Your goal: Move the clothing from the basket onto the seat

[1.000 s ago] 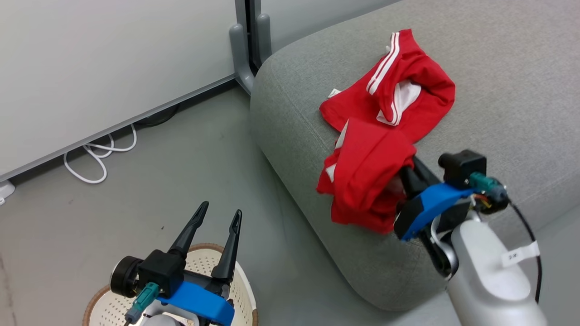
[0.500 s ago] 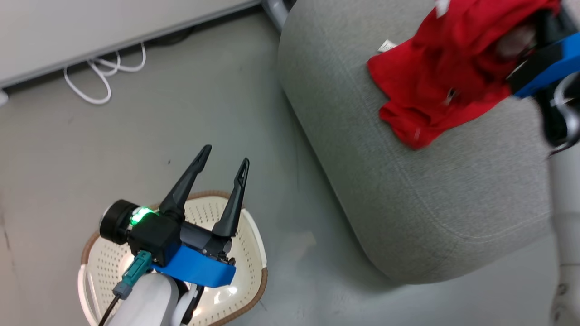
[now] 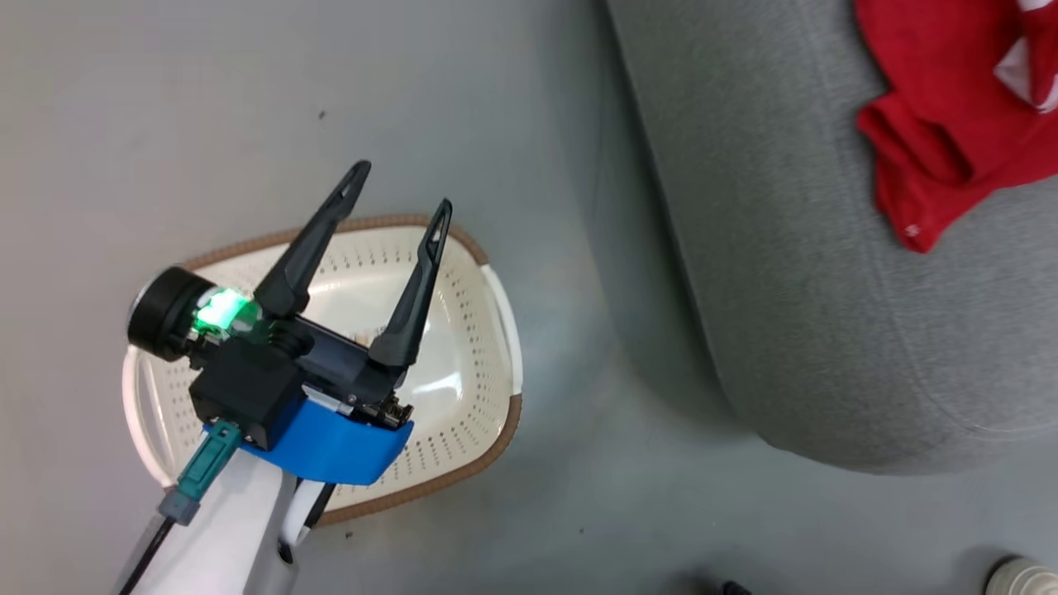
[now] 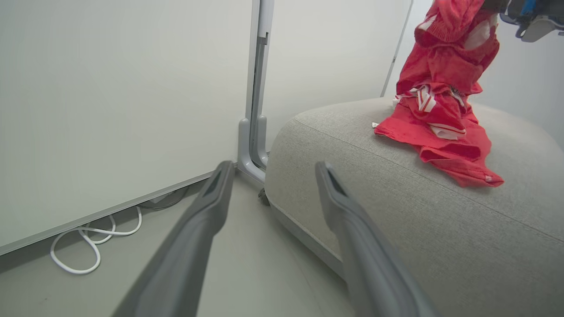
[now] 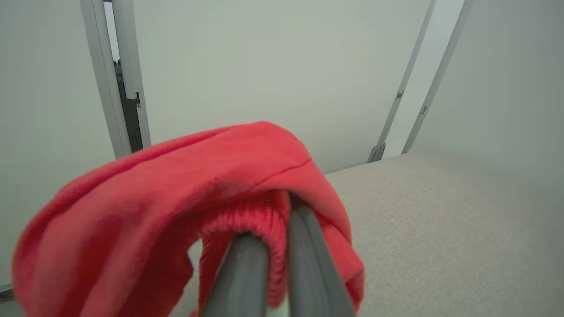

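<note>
The cream basket [image 3: 488, 330] with a brown rim stands on the floor at the lower left, and what I see of its inside is bare plastic. My left gripper [image 3: 402, 188] hangs over it, open and holding nothing; its fingers [image 4: 207, 211] point toward the seat's corner. The large grey seat [image 3: 793, 273] lies to the right. Red clothing [image 3: 942, 107] with white stripes lies on the seat. In the left wrist view the clothing [image 4: 440, 79] hangs from above and its lower folds rest on the seat [image 4: 396, 211]. My right gripper [image 5: 275, 220] is shut on the red clothing [image 5: 176, 185], above the seat.
White partition panels with a grey post [image 4: 253, 132] stand behind the seat's corner. A coiled white cable [image 4: 88, 246] lies on the grey floor by the wall. A pale round object [image 3: 1021, 574] sits at the bottom right of the head view.
The head camera has swung downward, so the whole picture shifted. The right gripper, still shut on the red cloth, has left the head view at the top right. The left gripper stays open over the basket.
</note>
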Controlling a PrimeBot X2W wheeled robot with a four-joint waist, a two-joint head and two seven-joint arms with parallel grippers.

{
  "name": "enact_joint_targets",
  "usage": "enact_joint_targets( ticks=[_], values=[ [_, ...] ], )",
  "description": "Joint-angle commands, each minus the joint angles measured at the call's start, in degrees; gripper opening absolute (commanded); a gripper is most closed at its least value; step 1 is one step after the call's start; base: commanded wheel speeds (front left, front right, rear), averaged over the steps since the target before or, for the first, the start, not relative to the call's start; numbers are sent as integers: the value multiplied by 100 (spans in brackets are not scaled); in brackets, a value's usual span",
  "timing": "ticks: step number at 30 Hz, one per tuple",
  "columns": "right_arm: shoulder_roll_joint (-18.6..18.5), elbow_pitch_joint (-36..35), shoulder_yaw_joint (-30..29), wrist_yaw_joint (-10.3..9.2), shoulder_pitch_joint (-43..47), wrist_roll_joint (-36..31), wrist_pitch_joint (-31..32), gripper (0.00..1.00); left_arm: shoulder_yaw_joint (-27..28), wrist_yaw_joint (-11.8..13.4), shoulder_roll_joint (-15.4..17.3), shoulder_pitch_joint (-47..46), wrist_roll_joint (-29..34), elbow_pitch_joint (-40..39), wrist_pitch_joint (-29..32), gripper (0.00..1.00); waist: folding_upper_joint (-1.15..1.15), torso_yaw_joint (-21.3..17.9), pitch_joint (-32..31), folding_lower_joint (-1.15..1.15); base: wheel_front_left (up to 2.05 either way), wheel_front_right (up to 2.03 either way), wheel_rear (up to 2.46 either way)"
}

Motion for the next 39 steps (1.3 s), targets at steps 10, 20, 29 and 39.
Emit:
enact_joint_targets(
  ticks=[10, 20, 29, 39],
  values=[
    [61, 1102, -683, 2, 219, -341, -340, 61, 146, -41, 40, -175, 51, -411, -17, 100, 0, 405, 727, -1, 0, 0, 0],
    [-50, 1742, -476, 2, 258, -501, -558, 100, 141, -42, -47, -69, -46, -168, -17, 100, 0, 437, 329, -1, 0, 0, 0],
    [45, 1979, 228, 2, 816, -383, -737, 100, 139, -42, -281, 205, -260, 248, -16, 100, 0, 468, -499, -1, 0, 0, 0],
    [330, 1649, 751, 2, 1936, -267, -1163, 100, 527, -42, -668, 767, -477, 719, -17, 100, 0, 569, -1669, -1, 0, 0, 0]
  ],
)
